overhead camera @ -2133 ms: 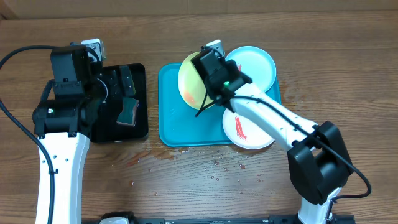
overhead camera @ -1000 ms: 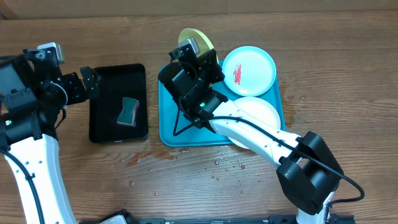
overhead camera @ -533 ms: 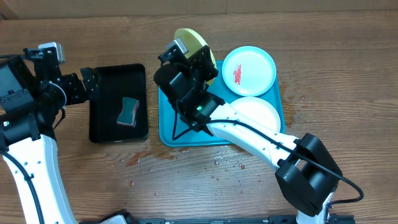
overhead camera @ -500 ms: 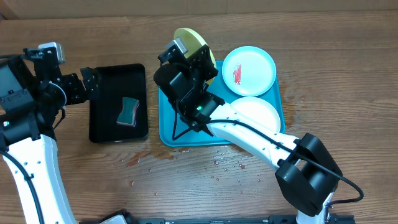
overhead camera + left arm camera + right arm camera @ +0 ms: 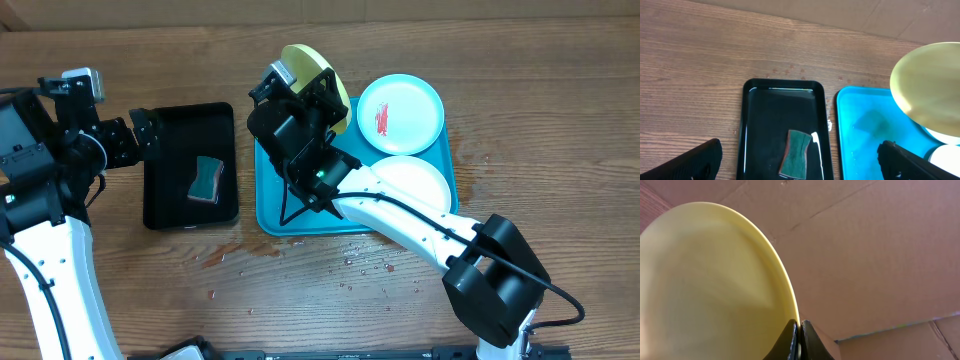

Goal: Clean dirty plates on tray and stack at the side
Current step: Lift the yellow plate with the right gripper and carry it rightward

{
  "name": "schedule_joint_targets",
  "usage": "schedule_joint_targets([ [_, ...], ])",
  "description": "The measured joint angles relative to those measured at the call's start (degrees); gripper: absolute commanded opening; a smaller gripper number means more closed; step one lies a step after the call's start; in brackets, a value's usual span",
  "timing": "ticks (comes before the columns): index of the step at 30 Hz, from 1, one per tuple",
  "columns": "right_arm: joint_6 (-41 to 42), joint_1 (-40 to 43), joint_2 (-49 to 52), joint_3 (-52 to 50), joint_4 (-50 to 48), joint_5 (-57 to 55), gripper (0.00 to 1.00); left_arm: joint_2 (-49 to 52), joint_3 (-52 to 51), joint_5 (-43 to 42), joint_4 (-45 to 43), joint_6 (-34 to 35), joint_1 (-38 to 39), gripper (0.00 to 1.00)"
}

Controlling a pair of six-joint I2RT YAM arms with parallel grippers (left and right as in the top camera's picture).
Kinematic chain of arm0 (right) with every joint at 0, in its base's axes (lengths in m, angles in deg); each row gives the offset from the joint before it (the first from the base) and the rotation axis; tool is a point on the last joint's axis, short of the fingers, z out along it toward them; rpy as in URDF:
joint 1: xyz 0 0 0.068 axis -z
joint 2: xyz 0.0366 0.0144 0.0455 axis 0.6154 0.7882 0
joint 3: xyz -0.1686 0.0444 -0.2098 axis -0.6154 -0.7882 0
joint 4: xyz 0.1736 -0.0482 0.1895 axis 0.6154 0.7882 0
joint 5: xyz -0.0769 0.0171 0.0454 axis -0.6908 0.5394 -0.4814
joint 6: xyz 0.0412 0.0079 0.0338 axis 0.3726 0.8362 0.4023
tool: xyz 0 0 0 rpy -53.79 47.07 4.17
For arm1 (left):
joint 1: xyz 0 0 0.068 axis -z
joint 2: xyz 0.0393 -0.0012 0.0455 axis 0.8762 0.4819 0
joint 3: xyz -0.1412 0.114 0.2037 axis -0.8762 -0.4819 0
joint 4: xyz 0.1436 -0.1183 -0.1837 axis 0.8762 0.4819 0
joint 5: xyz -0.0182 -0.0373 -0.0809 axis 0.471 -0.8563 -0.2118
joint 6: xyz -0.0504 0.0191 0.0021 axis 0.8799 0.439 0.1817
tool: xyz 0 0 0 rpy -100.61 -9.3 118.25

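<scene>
Yellow-green rimmed round plate [image 5: 312, 58] is off the tray, pinched at its rim by the right gripper [image 5: 799, 339]. The jaws are clamped with the rim edge between the fingertips. The plate is tilted steeply, nearly on edge, and hangs over the far-left corner of the large turquoise rectangular plastic tray [image 5: 272, 205]. In the left wrist view its plain yellowish face points toward the camera.

Other plates, both flat on the tray:
- light blue rimmed round plate [image 5: 405, 110] at the far-right corner, with a red smear [image 5: 381, 120] left of its centre
- white round plate [image 5: 418, 180] with a red smear at the near-right corner, just beside the blue one. The right arm crosses over its near-left part, so only part of it shows.

Left gripper [image 5: 799, 147] has its jaws spread wide and holds nothing. It hovers at the left edge of the small black rectangular tray [image 5: 226, 140], well apart from the plates. A green sponge with a dark reddish underside [image 5: 208, 179] lies loose in the near half of that tray.

The black tray sits just left of the turquoise one, with a narrow gap between them. The wooden table [image 5: 560, 120] has scattered droplets and reddish specks [image 5: 350, 268] in front of the turquoise tray.
</scene>
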Motion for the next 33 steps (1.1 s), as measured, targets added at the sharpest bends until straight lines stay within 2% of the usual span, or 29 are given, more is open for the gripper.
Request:
schedule_joint_targets([
  [7,0.48,0.00,0.00,0.00,1.33,0.00,0.04,0.00,0.00,0.00,0.02,-0.02,0.00,1.00],
  [12,9.53,0.13,0.00,0.20,10.82,0.68,0.04,0.00,0.00,-0.13,0.59,-0.02,0.00,1.00],
  [14,15.80,0.50,0.00,0.48,17.53,3.52,0.04,0.00,0.00,-0.17,0.74,-0.02,0.00,1.00],
  [17,25.11,1.95,-0.02,0.48,23.65,10.19,0.04,0.00,0.00,-0.17,0.98,-0.04,0.00,1.00],
  [22,35.17,6.05,-1.90,0.48,24.48,23.23,0.04,0.00,0.00,-0.15,1.44,-0.26,0.04,1.00],
  [28,41.77,11.39,-8.11,0.48,25.90,37.53,0.04,0.00,0.00,1.22,2.73,-1.53,1.70,1.00],
  [33,45.70,18.78,-11.50,0.52,28.24,52.57,0.04,0.00,0.00,3.45,3.19,-2.67,7.13,1.00],
])
